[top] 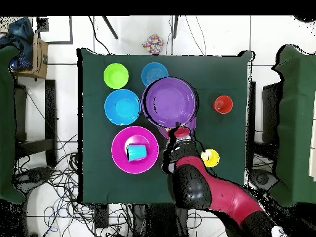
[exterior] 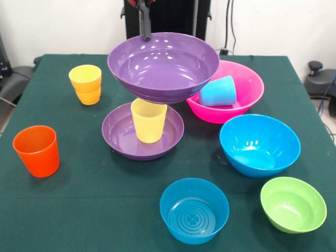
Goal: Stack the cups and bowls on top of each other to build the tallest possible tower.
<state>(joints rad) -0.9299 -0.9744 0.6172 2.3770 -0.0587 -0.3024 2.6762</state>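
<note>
Here your gripper clamps the far rim of a purple bowl, holding it above the pale yellow cup standing in the second purple bowl.

- The red and black robot arm reaches from the table's edge in over the green cloth, seen from above as a thick black link that follows a red one.
- Its wrist points down at the end of the reach.
- The dark narrow gripper slants down from the top of the front view.
- The gripper is clamped on the far rim of a wide shallow purple plastic bowl, holding it raised in the air.
</note>
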